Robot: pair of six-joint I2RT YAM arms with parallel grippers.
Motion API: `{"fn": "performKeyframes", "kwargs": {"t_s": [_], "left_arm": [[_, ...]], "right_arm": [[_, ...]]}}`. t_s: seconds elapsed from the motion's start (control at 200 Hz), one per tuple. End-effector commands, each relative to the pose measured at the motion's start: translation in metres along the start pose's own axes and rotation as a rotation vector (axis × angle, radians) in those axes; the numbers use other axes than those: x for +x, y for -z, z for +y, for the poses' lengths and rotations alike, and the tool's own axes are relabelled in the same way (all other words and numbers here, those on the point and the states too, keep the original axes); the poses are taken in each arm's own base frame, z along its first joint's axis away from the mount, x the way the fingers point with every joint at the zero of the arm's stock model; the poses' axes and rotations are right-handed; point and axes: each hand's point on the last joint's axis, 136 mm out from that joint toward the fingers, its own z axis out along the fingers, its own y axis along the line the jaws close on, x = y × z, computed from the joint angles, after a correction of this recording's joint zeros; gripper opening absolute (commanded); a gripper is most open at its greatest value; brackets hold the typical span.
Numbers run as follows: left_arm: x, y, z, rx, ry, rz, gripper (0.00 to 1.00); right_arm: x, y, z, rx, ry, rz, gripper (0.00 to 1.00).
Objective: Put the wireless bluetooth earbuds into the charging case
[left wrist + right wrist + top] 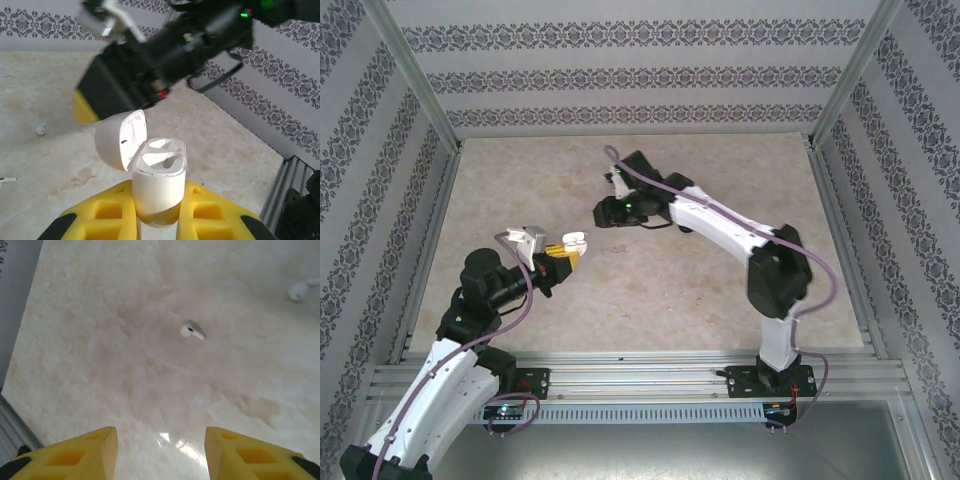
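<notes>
Left gripper (159, 216) is clamping the charging case (159, 187), lid (121, 139) open, sockets facing up for loading. Right gripper (160, 450), jaws apart, is hovering with a white earbud (191, 331) at its 12 o'clock.

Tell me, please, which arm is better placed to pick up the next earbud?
Right: the right gripper, open, hovers over a white earbud on the table; the left gripper is shut on the open charging case.

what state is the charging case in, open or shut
Open. The charging case in the left gripper has its lid hinged back, exposing both wells, which look empty.
</notes>
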Motion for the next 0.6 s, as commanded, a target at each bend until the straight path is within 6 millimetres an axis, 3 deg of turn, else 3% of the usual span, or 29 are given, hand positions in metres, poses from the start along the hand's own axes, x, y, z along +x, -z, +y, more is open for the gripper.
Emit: {"fn": "performKeyframes", "kwargs": {"t_s": [0.0, 0.24, 0.595], "left_arm": [[0.003, 0.006, -0.002, 0.003, 0.017, 0.018, 0.0], [0.006, 0.011, -0.012, 0.047, 0.059, 0.014, 0.0], [0.01, 0.02, -0.017, 0.052, 0.076, 0.011, 0.0]], "right_arm": [[-0.005, -0.026, 0.003, 0.065, 0.073, 0.033, 0.49], [-0.017, -0.091, 0.004, 0.178, 0.21, 0.071, 0.49], [-0.015, -0.141, -0.017, 0.243, 0.271, 0.112, 0.53]]}}
